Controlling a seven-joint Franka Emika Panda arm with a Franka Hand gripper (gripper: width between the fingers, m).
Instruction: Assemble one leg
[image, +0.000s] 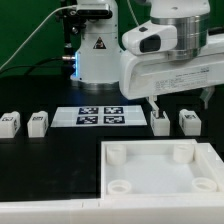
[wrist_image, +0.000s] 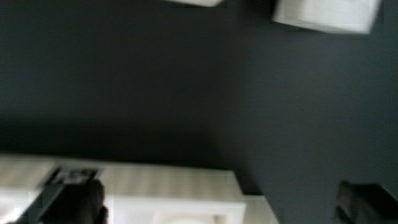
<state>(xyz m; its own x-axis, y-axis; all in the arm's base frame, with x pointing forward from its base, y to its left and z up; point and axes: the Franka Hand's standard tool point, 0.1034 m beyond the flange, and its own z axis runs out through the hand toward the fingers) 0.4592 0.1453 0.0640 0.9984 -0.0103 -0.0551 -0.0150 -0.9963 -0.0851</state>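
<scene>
The gripper (image: 178, 100) is hanging open above the black desk (image: 60, 150), its two fingers (image: 152, 104) standing wide apart and holding nothing. The leg (image: 160, 122) is lying on the desk behind the finger on the exterior view's left; the two are not touching. A second leg (image: 189, 121) is sitting just beside it, toward the exterior view's right, also behind the gripper. A third leg (image: 38, 123) and a fourth leg (image: 10, 123) are resting well apart from these, at the exterior view's left, and the marker board (image: 98, 116) is lying between the two pairs. The large white panel (image: 160, 170), with round sockets at its corners, is lying nearer the camera, apart from every leg.

In the wrist view the gripper (wrist_image: 221, 200) is showing its dark fingers (wrist_image: 71, 200) spread wide over a corner of the panel (wrist_image: 125, 190). Two blurred white blocks (wrist_image: 326, 12) (wrist_image: 199, 2) are lying on the desk; which leg is which cannot be told.
</scene>
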